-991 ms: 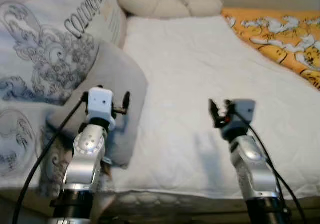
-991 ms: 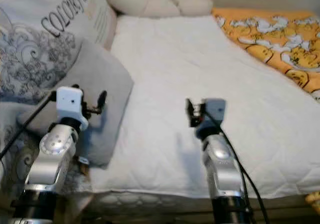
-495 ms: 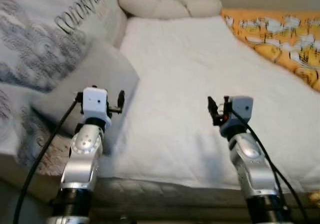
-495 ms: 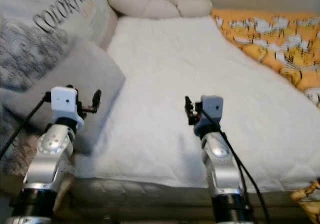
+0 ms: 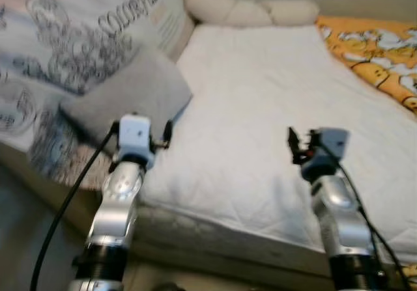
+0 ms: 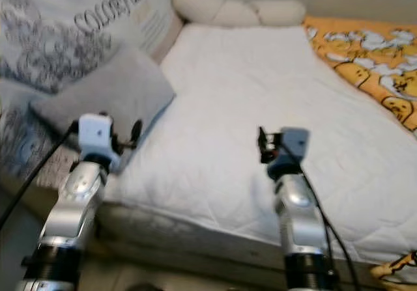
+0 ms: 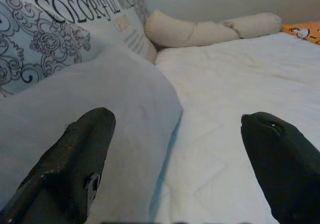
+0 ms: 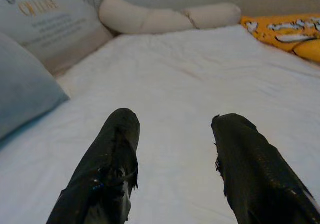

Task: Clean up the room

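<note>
**Robot squares up to an unmade bed, both grippers empty**

Bedroom scene: a white quilted mattress [image 5: 260,109] spreads before the robot, the landmark for all else. At the mattress's left edge lies a plain grey pillow [image 5: 133,96], resting partly on a larger patterned cushion with printed lettering [image 5: 78,43]. At its head sits a cream bolster [image 5: 251,11]; along its right side runs an orange printed blanket [image 5: 374,50].

The left gripper [image 7: 175,159] hovers at the mattress's near left corner, fingers spread wide and holding nothing, aimed at the grey pillow's edge. The right gripper [image 8: 175,159] hangs over the mattress's near edge, likewise parted and empty.

The pillow appears the likely first item to tidy. Soft fabric may bunch or slip from a thin two-finger pinch, and a one-sided lift could drag the cushion beneath it off the mattress's side. Blur in the head views suggests the robot is unsteady, so a reach now might miss.
</note>
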Robot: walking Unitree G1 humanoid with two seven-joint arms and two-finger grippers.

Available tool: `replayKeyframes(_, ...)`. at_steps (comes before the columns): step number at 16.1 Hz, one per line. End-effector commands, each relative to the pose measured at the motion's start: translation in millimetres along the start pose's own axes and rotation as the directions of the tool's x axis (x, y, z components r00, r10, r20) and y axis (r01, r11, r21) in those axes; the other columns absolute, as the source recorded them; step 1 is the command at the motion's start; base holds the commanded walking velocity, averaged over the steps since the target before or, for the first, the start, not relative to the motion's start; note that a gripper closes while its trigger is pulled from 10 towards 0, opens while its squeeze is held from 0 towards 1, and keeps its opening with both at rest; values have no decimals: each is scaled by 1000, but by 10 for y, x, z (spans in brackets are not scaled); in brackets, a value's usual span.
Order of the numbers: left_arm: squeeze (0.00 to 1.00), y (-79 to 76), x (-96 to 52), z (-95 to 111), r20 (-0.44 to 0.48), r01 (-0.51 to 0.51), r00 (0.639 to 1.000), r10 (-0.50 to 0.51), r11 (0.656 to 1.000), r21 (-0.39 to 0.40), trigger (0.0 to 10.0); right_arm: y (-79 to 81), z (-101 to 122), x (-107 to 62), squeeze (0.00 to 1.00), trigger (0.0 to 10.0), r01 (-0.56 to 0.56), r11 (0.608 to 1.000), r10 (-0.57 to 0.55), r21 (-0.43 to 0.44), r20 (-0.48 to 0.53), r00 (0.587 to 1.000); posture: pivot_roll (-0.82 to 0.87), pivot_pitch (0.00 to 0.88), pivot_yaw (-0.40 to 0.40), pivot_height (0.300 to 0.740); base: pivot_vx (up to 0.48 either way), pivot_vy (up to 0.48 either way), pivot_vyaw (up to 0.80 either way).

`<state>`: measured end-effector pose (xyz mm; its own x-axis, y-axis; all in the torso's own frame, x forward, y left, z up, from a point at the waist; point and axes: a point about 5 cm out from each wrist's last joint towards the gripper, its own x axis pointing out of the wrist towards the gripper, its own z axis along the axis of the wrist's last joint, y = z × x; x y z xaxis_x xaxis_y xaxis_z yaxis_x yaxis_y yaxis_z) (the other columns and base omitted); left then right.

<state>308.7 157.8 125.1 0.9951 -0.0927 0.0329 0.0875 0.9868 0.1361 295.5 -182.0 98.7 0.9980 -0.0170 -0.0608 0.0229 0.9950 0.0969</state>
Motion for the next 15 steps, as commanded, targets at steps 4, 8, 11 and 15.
replayKeyframes(4, 741, 45, -17, -69, -31, -24, 999, 24, 1000, 0, 10000, 87, 49, 49, 0, 10000, -20, 1000, 20, -21, 18, 1000, -44, 0, 24, 740, 0, -302, 0)
replayKeyframes(8, 745, 39, -5, -69, -31, -31, 999, 31, 1000, -7, 10000, 116, 65, 62, 0, 10000, -52, 998, 53, -44, 18, 998, -46, 0, 20, 740, 0, -303, 128)
replayKeyframes(11, 745, 38, 5, -62, -27, -36, 999, 36, 999, -10, 10000, 70, 27, 72, 0, 10000, -15, 1000, 15, -19, -8, 1000, -45, 0, 16, 740, 0, -303, 533)
replayKeyframes(15, 749, 43, 7, -63, -27, -41, 999, 41, 999, -12, 10000, 36, 47, 81, 0, 10000, -11, 1000, 11, -26, -2, 1000, -46, 0, 15, 740, 0, -307, 100)
